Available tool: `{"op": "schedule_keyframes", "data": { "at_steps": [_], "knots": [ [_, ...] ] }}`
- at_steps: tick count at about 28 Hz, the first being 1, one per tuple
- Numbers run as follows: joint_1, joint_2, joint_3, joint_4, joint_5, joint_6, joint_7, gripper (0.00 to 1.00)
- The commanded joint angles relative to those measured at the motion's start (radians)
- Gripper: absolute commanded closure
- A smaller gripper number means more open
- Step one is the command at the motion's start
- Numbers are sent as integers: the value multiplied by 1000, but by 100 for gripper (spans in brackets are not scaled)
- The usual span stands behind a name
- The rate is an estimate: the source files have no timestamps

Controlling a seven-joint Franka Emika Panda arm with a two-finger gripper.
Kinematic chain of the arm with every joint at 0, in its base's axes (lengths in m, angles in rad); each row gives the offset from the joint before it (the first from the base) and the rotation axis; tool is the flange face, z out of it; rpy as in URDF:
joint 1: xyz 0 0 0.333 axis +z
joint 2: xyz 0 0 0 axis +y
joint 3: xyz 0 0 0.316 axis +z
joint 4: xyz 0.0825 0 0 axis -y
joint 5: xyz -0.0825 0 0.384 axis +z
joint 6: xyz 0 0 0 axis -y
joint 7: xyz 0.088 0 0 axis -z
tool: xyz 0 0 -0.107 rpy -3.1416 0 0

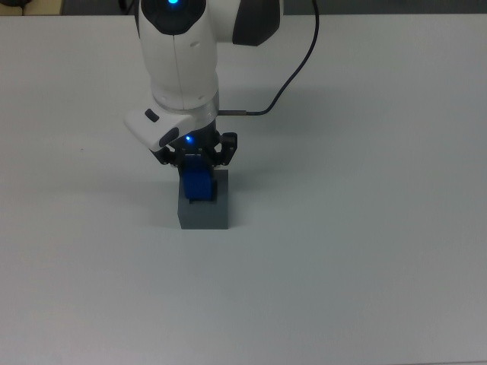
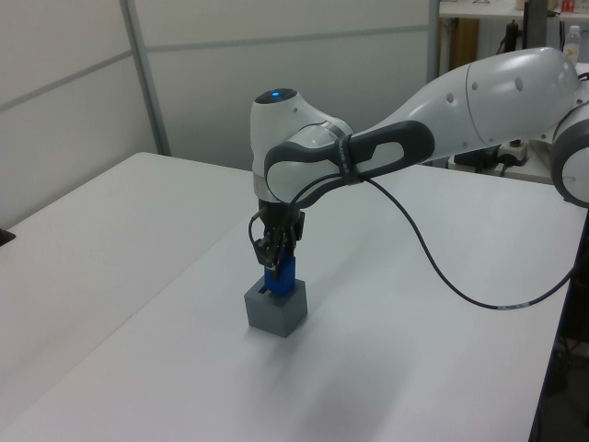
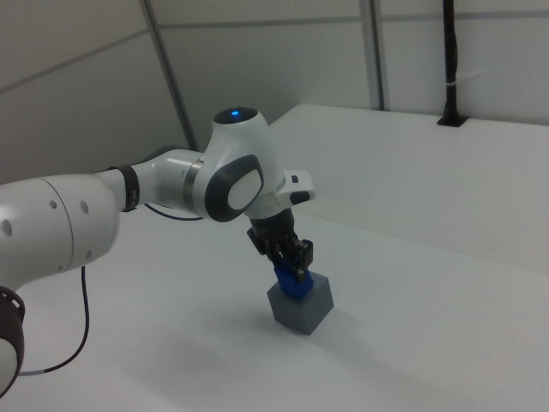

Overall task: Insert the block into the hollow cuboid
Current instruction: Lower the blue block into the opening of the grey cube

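From the top view, the gripper (image 1: 197, 161) has its fingers clamped on the upper part of the block (image 1: 198, 185), which hangs directly below it with its long axis upright and its lower end over the recess of the hollow cuboid (image 1: 204, 212) on the table (image 1: 365, 251). In the left view the block (image 2: 279, 273) stands plumb under the gripper (image 2: 273, 253) and looks partly sunk into the hollow cuboid (image 2: 275, 311), so by my reckoning the coming move is to release the block. The right view agrees: gripper (image 3: 292, 260), block (image 3: 294, 285) and hollow cuboid (image 3: 302, 306) stack on one vertical line, block top proud of the rim.
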Motion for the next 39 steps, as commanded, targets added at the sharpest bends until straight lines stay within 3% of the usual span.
{"op": "schedule_keyframes", "data": {
  "at_steps": [1, 39],
  "knots": [
    [7, -7, -4, 1, -3, -7, -35, 97],
    [8, 8, -1, 0, 13, 69, -57, 97]
  ]
}}
